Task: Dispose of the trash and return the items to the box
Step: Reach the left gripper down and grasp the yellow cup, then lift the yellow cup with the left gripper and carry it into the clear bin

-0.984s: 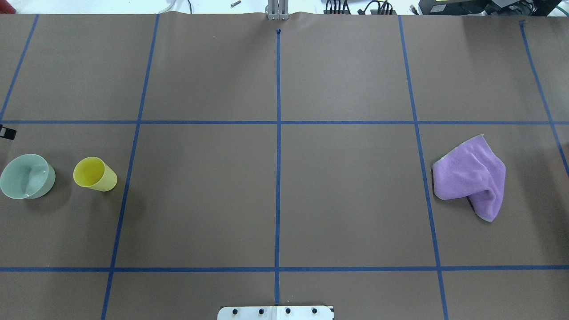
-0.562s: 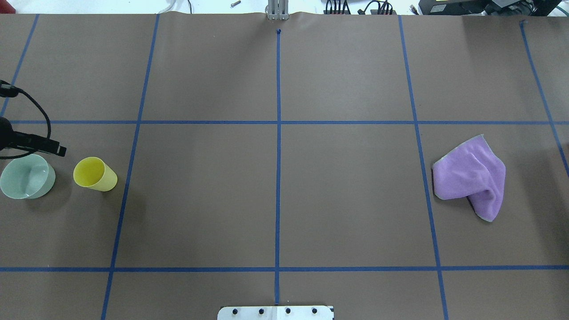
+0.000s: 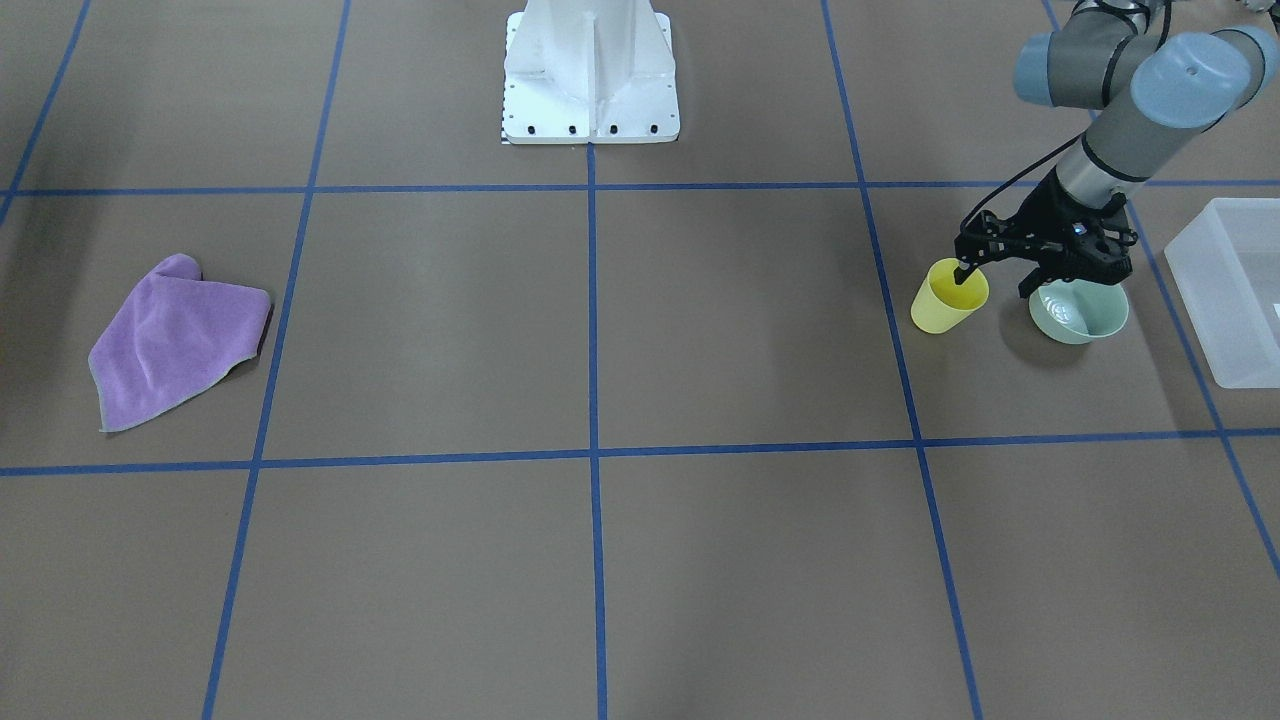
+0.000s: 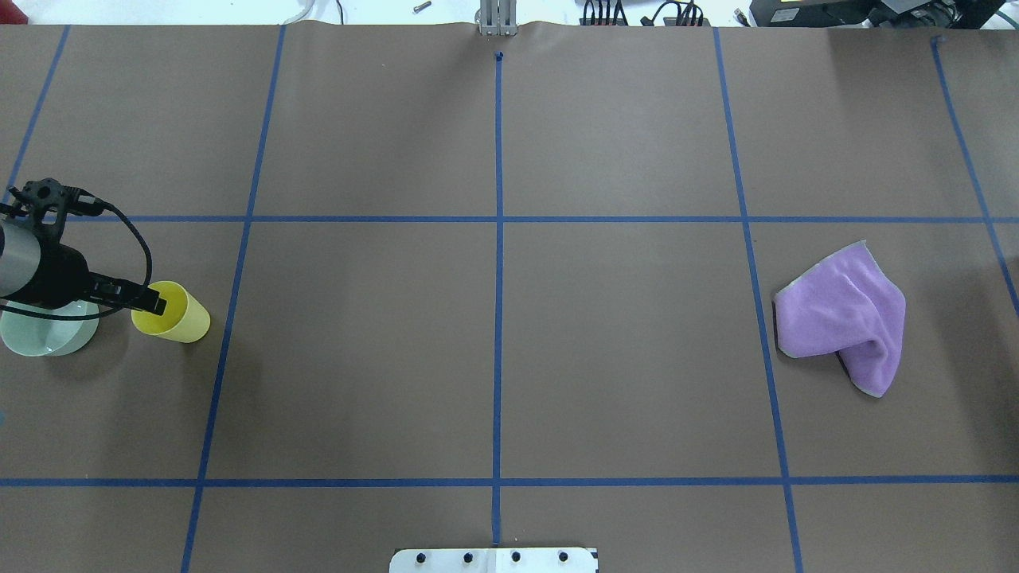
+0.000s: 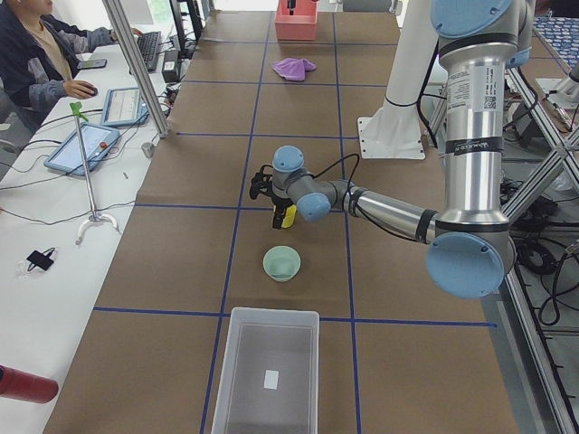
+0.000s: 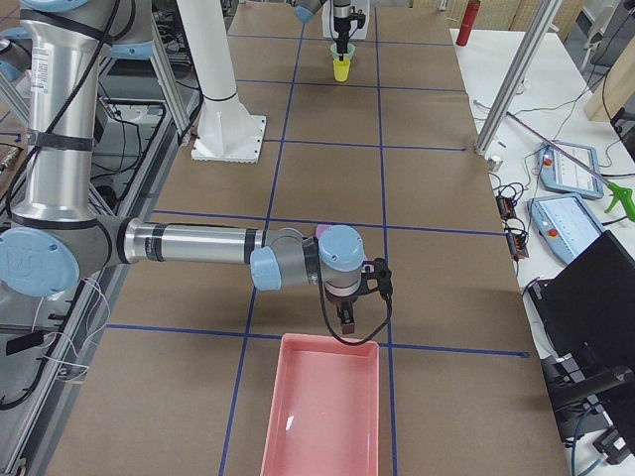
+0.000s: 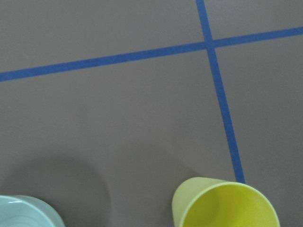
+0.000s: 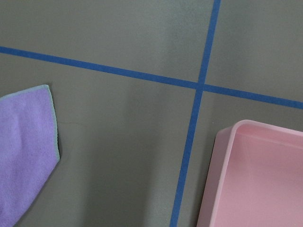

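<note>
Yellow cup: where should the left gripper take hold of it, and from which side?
Probably best by its rim wall, from straight above, one of the jaws inside and one outside. The yellow cup stands upright, mouth open upward, apart from the mint bowl.

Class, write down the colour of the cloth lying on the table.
The cloth is light purple with a pale edge, and it shows best in the overhead exterior view.

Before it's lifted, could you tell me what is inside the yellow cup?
The fingers of the left end effector are still above the yellow cup; the cup looks empty, but its bottom is partly hidden.
</note>
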`<state>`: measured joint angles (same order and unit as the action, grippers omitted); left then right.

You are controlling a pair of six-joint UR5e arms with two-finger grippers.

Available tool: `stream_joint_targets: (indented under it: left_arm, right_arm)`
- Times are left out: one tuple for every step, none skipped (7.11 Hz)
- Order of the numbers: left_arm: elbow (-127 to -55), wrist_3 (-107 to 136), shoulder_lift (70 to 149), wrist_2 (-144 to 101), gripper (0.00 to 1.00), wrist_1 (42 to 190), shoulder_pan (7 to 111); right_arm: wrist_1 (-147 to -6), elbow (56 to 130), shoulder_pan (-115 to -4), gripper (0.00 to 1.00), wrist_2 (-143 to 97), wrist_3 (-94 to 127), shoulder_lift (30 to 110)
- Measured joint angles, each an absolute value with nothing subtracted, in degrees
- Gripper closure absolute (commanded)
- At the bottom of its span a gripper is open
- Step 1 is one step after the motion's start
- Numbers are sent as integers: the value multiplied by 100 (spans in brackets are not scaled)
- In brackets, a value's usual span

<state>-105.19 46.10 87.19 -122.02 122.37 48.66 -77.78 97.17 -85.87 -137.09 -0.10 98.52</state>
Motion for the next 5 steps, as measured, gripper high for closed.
stream_joint_targets:
  left_arm:
    - [-10497, 4646, 8733, -12197, 62, 12246, 4798]
    - [-10472, 4643, 8731, -12193, 100, 12250, 4774]
    - [-10444, 4637, 8738, -12192, 100, 12250, 4768]
    - [-10398, 4633, 8752, -12191, 100, 12246, 4766]
    - [-10375, 4632, 8764, -12207, 100, 12242, 4766]
  right_arm:
    - [-7778, 9701, -8587, 0, -13710, -9, 9852]
    - [-7780, 9691, -8587, 0, -13711, -9, 9853]
    - [-7782, 9688, -8587, 0, -13711, -9, 9852]
    - [-7780, 9686, -8587, 0, -13713, -9, 9852]
    - [-7779, 9687, -8587, 0, -13719, -7, 9852]
